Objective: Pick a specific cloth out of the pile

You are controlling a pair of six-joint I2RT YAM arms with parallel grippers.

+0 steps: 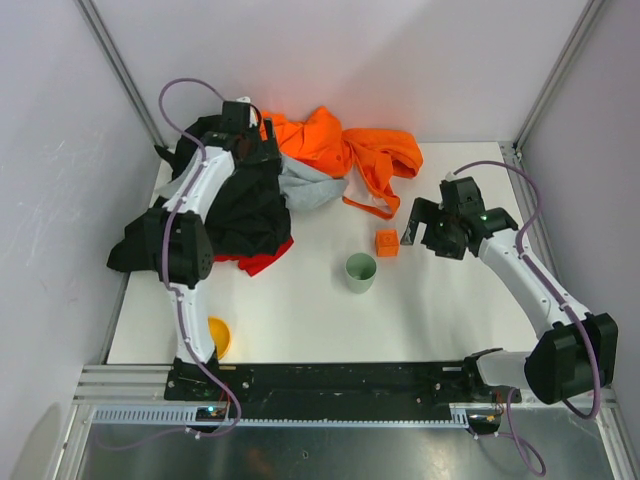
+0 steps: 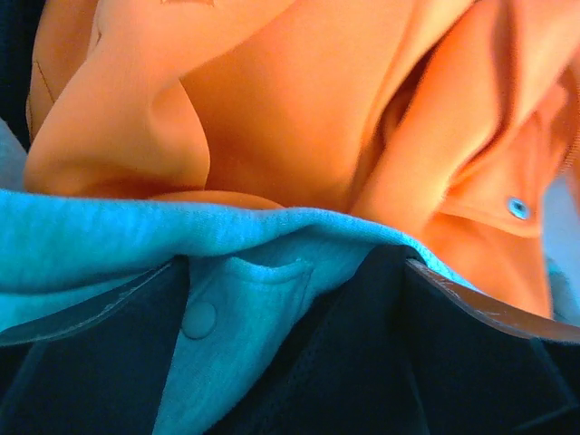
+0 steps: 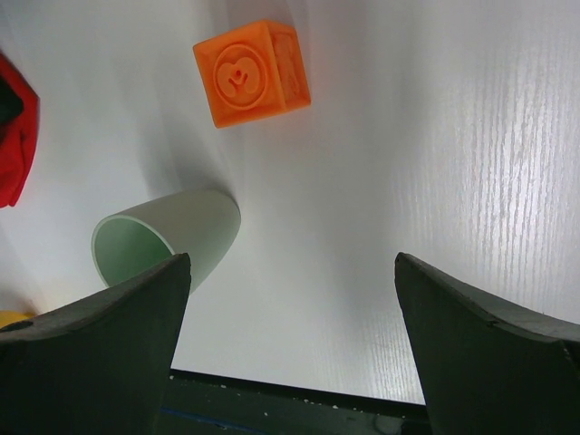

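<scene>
- Red fabric, the cloth (image 1: 268, 263), peeks from under the black garment (image 1: 245, 215) at the near edge of the pile (image 1: 320, 150). It lies left of the green cup (image 1: 361, 272) and apart from it.
- The pile fills the far left of the table (image 1: 450, 320), and the black garment reaches over the left edge.
- Open white surface runs along the right half and the near strip.
- The left gripper (image 2: 290, 308) is sunk into the pile's far side, its fingers (image 2: 91, 362) spread wide. Grey and black fabric bulges between them, unclamped.
- The right gripper (image 3: 290, 353) hangs over open table, fingers wide apart and holding nothing.
- The orange block (image 1: 387, 243) and the upright cup stand between that gripper and the cloth.
- A yellow bowl (image 1: 218, 337) sits near the left arm's base.
</scene>
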